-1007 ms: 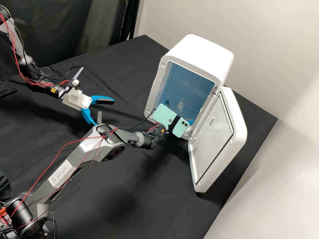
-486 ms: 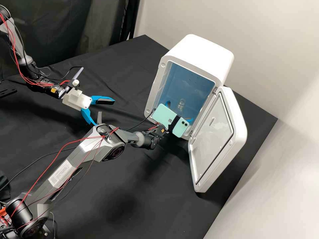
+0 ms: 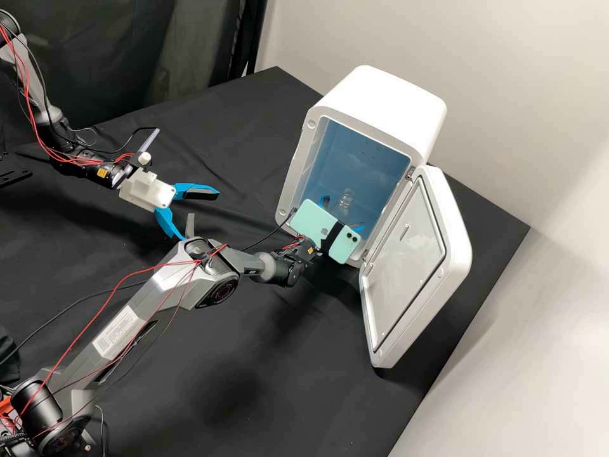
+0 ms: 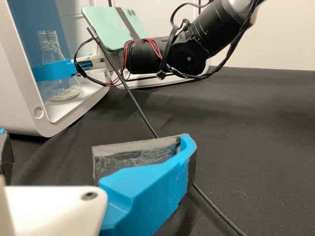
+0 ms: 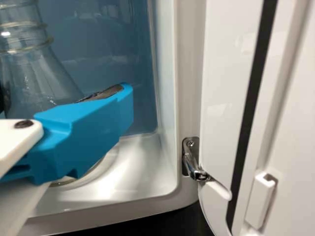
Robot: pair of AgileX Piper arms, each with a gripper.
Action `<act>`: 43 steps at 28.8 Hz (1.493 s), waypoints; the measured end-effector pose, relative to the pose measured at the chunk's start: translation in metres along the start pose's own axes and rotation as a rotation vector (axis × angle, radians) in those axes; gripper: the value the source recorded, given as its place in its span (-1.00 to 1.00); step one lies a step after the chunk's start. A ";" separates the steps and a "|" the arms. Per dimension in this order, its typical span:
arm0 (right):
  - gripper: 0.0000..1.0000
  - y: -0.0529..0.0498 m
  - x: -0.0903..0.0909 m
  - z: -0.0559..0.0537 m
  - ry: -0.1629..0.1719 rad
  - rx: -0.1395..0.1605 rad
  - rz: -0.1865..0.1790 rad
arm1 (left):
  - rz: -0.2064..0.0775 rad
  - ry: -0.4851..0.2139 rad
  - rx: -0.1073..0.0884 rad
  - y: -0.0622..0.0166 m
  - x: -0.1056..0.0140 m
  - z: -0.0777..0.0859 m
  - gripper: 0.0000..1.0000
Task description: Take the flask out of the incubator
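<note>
A clear glass flask (image 3: 346, 198) stands upright on the floor of the white incubator (image 3: 380, 105), whose blue inside is open to view. In the left wrist view the flask (image 4: 51, 69) shows just inside the opening, with my right gripper (image 4: 59, 70) level with its cone. The right wrist view has the flask (image 5: 34, 59) close up, the gripper right beside its glass. My left gripper (image 3: 190, 208) hangs open over the bench well short of the incubator, nothing in it; one of its own fingers (image 4: 147, 182) shows in the left wrist view.
The incubator door (image 3: 412, 260) is swung wide open to the right on its hinge (image 5: 194, 164). A mint-green phone (image 3: 327, 231) rides on the right wrist, with a cable (image 4: 138, 108) trailing onto the black cloth (image 3: 266, 355). The bench edge lies close behind the incubator.
</note>
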 end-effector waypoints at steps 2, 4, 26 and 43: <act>-1.00 0.000 0.000 0.000 0.000 0.000 0.000 | 0.000 0.000 0.000 0.0000 0.000 0.000 1.00; -1.00 0.000 0.000 0.000 0.000 0.000 0.000 | 0.000 0.000 0.000 0.0000 0.000 0.000 1.00; -1.00 0.002 -0.001 0.001 0.005 -0.016 -0.004 | 0.000 0.000 0.000 0.0000 0.000 0.000 1.00; -1.00 0.002 -0.001 0.001 0.005 -0.016 -0.004 | 0.005 -0.001 0.000 0.0015 0.001 0.000 1.00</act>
